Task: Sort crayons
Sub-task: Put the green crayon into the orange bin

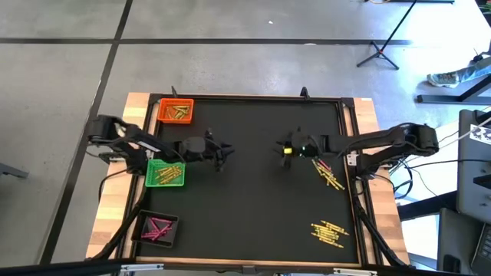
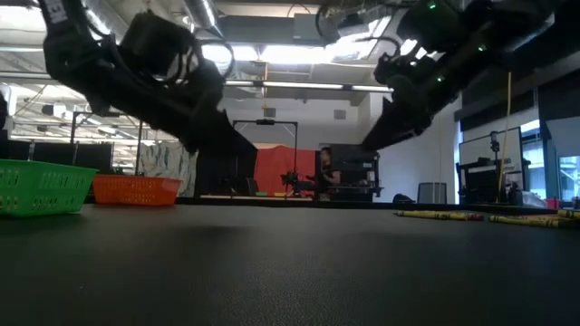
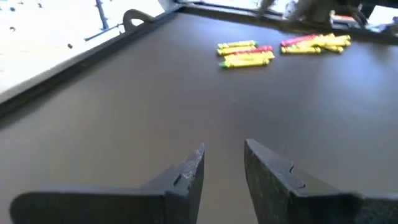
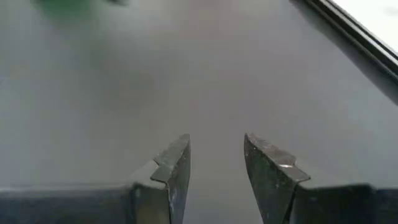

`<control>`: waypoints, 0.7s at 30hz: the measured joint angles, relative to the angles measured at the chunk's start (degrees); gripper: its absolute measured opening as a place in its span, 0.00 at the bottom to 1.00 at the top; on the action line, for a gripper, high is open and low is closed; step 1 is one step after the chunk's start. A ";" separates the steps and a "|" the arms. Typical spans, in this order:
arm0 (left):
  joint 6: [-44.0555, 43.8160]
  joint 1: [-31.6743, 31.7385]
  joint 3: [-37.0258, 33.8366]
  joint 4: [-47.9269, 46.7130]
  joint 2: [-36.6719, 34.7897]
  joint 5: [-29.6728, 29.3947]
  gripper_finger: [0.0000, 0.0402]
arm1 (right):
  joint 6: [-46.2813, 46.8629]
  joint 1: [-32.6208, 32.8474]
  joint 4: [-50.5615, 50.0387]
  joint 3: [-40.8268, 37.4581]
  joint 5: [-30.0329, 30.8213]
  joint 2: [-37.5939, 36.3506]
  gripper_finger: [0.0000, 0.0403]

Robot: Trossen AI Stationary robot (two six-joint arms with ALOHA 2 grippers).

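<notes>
Both grippers hang over the black surface (image 1: pixel 253 222) with nothing between their fingers: the left gripper (image 1: pixel 223 156), jaws parted narrowly, just beside the green tray (image 1: pixel 166 173), and the right gripper (image 1: pixel 285 150), likewise slightly apart, farther from that tray. Loose crayons (image 1: pixel 328 175) lie well away from the green tray, beyond the right gripper. No writing is legible.

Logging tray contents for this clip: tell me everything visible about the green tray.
The green tray is a small square basket that looks like plastic with latticed walls. It sits upright at the left edge of the black mat, between the orange tray and the black tray. Several yellow crayons lie in it. The left arm passes just beside it; contact cannot be told.
</notes>
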 joint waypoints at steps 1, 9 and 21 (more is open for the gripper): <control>0.06 -0.33 0.45 0.87 1.78 0.09 0.24 | 0.44 -1.35 -4.45 1.06 0.06 -0.84 0.37; 2.10 -0.94 1.44 1.19 6.33 0.17 0.24 | 5.28 -10.79 -32.31 6.99 -0.75 -1.67 0.37; 3.25 -1.03 1.44 1.34 6.35 0.46 0.24 | 4.78 -23.31 -39.62 6.79 -8.96 0.72 0.37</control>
